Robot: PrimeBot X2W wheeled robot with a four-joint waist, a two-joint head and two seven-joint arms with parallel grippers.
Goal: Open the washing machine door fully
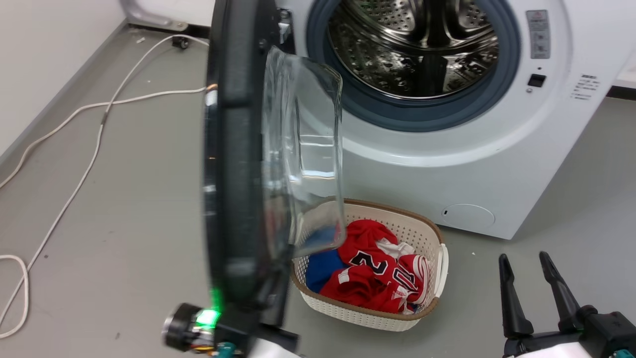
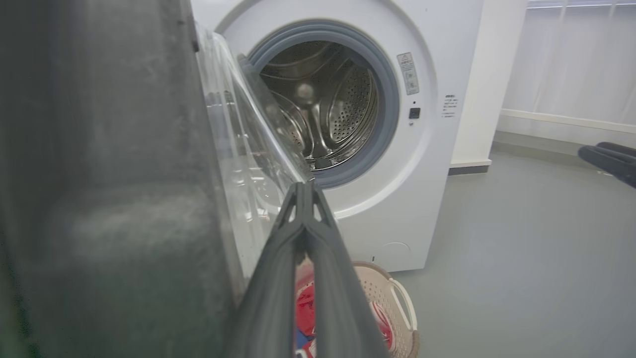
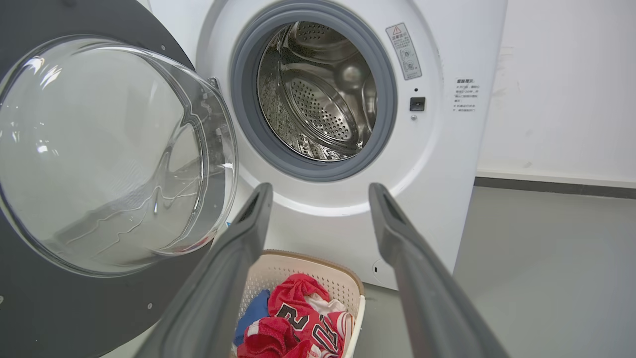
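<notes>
Door [image 1: 233, 149] stood out roughly square to the washing machine [image 1: 497, 189]. It hung on the hinge [image 1: 283, 25] at the left of the machine's opening, with its free edge farthest from the machine's front. By my read it was about halfway, with room left to swing toward the machine's left side.

Left gripper [image 2: 303, 189] had its fingers pinched together with nothing between them. It sat low by the free edge, on the door face turned toward the machine's opening. Couldn't tell if it touched. From that side a push away from the opening, arcing about the hinge, looked like the move.

Basket [image 1: 437, 293] sat on the floor in front of the machine, below the opening and outside that arc.

Right gripper [image 1: 524, 256] was spread wide and empty in front of the machine's right half, well apart from the door. The left arm was clearly nearer.
</notes>
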